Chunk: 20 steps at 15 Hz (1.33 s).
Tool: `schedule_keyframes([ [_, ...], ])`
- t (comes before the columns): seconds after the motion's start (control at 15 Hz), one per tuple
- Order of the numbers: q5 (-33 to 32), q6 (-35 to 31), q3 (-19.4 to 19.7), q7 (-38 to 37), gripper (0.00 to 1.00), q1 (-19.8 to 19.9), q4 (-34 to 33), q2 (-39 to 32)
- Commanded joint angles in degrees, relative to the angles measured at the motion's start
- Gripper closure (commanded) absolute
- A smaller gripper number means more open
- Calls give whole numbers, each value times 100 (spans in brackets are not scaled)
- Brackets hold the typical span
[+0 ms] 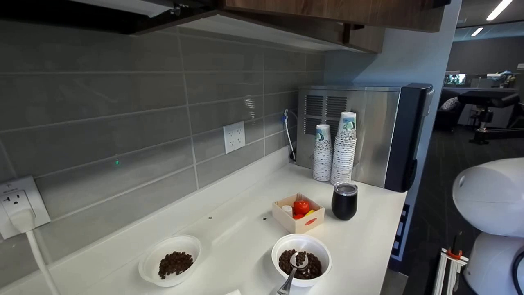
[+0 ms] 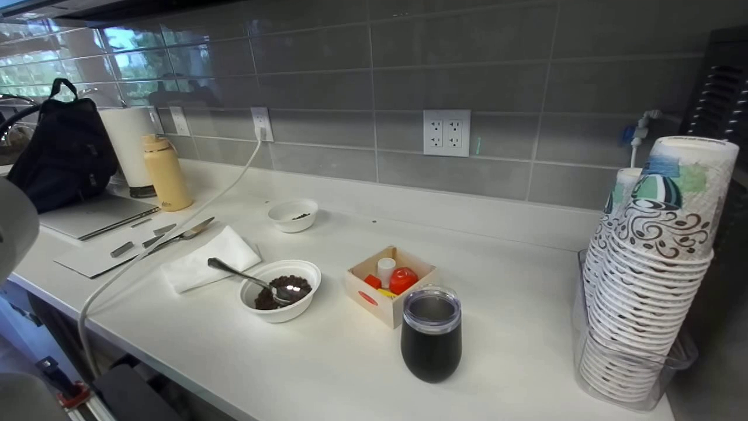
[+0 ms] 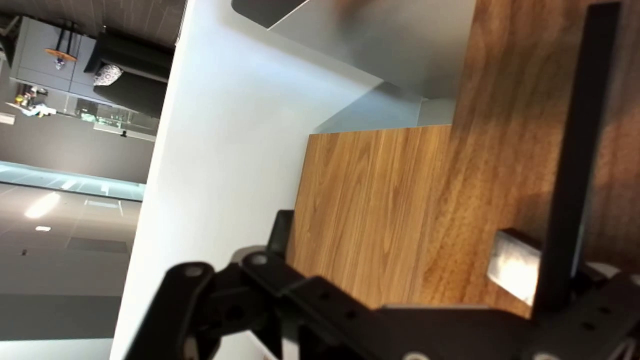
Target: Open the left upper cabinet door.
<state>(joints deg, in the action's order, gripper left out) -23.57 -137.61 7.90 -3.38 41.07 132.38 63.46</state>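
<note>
In an exterior view, the near upper cabinet door (image 1: 327,11), dark brown wood, stands angled out from the cabinet underside. The further door (image 1: 370,39) lies in line with the cabinet front. In the wrist view, upside down, the near door (image 3: 510,125) fills the right side, with a long black bar handle (image 3: 580,165) on its face. The further door (image 3: 370,200) is behind it. My gripper (image 3: 435,260) looks open, one finger at the left and the other side near the handle's lower picture end, where that finger is hard to make out. Nothing shows held.
The white counter (image 1: 241,254) holds bowls (image 1: 301,241), a small wooden box (image 1: 298,213), a black tumbler (image 1: 344,200) and stacked paper cups (image 1: 343,155) beside a steel machine (image 1: 364,131). The white arm (image 1: 491,196) is at the right. A wall (image 3: 200,150) borders the further door.
</note>
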Motion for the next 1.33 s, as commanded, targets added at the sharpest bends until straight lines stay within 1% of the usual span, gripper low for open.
schedule_keyframes([
  [0.0, -155, -253, -19, 161, 0, -236, 5, -181],
  [0.4, -21, -715, -257, 126, 0, -510, -269, -918],
  [0.8, 184, -1027, -506, 77, 0, -997, -851, -1900],
  [1.13, 319, -1161, -566, -54, 0, -1489, -1338, -2572],
  [1.27, 449, -1167, -617, -37, 0, -1923, -1353, -2682],
])
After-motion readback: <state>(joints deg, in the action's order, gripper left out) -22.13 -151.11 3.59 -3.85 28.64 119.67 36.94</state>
